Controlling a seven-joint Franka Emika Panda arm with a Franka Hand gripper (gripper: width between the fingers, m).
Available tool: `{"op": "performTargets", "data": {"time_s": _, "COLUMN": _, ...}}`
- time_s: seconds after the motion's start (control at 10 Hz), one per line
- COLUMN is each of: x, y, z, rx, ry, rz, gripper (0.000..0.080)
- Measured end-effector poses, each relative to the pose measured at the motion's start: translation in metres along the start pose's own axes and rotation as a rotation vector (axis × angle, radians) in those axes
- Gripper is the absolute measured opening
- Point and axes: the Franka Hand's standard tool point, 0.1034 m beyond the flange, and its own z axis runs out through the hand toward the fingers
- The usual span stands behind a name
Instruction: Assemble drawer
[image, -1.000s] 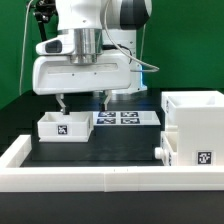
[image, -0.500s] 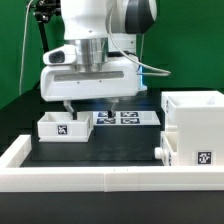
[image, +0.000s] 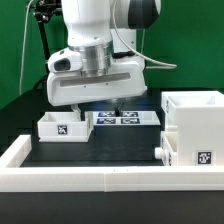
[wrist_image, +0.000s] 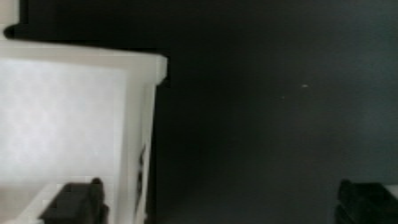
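The small white drawer box (image: 62, 126), with a marker tag on its front, sits on the black table at the exterior view's left. The large white drawer housing (image: 195, 128) stands at the exterior view's right, with a knob-like part (image: 160, 152) on its side. My gripper (image: 97, 106) hangs above the table between the small box and the marker board (image: 126, 118). It is open and empty. In the wrist view the gripper (wrist_image: 217, 204) shows two dark fingertips (wrist_image: 75, 203) wide apart. The white box (wrist_image: 71, 120) lies below one finger.
A white raised border (image: 60, 178) runs along the table's front and the exterior view's left side. A green wall is behind the arm. Black table surface (wrist_image: 267, 100) fills most of the wrist view.
The arm has moved toward the exterior view's right and tilted a little. The gripper now hangs past the small box's edge, nearer the marker board. Jaws stay open.
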Motion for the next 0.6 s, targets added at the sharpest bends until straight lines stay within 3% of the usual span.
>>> {"op": "performTargets", "data": {"time_s": 0.4, "x": -0.0108, "y": 0.0104, "z": 0.0112, "rx": -0.023, "ry": 0.039, "rz": 0.020, "gripper": 0.0649}}
{"op": "performTargets", "data": {"time_s": 0.6, "x": -0.0091, "y": 0.0099, "z": 0.0105, "rx": -0.022, "ry": 0.039, "rz": 0.017, "gripper": 0.0649}}
